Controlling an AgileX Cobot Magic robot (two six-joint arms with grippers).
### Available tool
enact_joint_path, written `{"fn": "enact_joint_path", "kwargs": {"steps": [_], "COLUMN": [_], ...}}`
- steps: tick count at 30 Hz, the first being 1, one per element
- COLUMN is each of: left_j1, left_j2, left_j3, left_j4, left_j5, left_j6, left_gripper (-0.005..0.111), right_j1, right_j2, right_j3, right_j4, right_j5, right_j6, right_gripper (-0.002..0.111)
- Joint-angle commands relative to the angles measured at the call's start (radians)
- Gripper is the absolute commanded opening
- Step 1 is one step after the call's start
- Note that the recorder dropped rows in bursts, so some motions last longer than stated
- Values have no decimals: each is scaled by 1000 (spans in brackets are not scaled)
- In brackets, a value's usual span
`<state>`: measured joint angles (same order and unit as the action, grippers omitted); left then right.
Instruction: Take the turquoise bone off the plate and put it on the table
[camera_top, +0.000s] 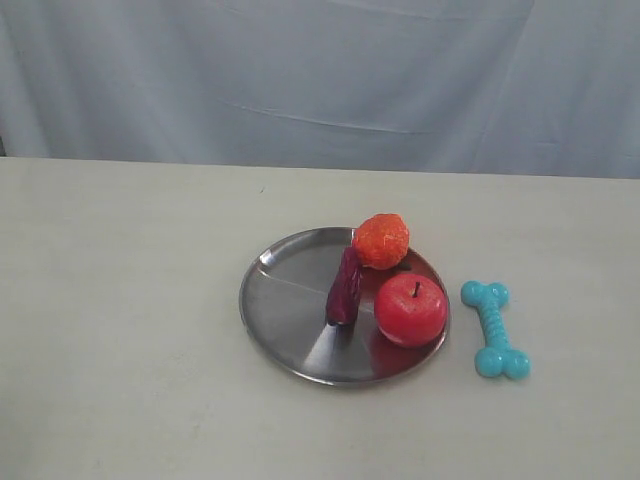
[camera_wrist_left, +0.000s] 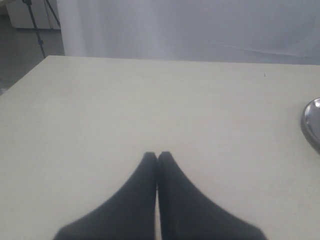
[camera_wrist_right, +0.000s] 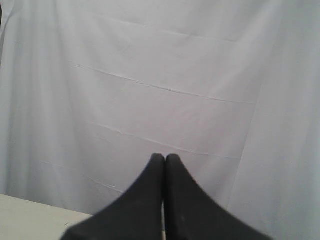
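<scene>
The turquoise bone (camera_top: 494, 329) lies flat on the cream table (camera_top: 120, 300), just right of the steel plate (camera_top: 285, 310) and apart from its rim. Neither arm shows in the exterior view. In the left wrist view my left gripper (camera_wrist_left: 157, 155) is shut with nothing in it, low over bare tabletop, and a sliver of the plate (camera_wrist_left: 313, 122) shows at the frame's edge. In the right wrist view my right gripper (camera_wrist_right: 165, 157) is shut and empty, facing the white curtain with only a corner of the table (camera_wrist_right: 30, 217) showing.
On the plate sit a red apple (camera_top: 411, 309), an orange knobbly fruit (camera_top: 381, 241) and a dark purple oblong piece (camera_top: 345, 287). A white curtain (camera_top: 320, 70) hangs behind the table's far edge. A tripod (camera_wrist_left: 37, 20) stands beyond the table's corner.
</scene>
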<state>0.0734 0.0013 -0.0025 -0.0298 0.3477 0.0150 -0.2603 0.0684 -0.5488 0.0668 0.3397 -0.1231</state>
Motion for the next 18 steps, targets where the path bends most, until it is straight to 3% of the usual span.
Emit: {"fn": "enact_joint_path", "kwargs": {"steps": [1, 11, 18], "left_j1": [4, 4, 4], "left_j2": [-1, -1, -1], "left_j3": [3, 3, 3], "left_j4": [-2, -2, -2], "left_j5": [-5, -5, -5], "left_j6": [-4, -4, -4], "left_gripper": [0, 0, 0], "right_j1": [-2, -30, -32], "right_j2": [-7, -68, -68], "right_j3": [4, 9, 108], "right_j4": [-5, -3, -31], "right_j5": [-13, -11, -28], "right_j6": [3, 14, 32], "right_gripper": [0, 0, 0]}}
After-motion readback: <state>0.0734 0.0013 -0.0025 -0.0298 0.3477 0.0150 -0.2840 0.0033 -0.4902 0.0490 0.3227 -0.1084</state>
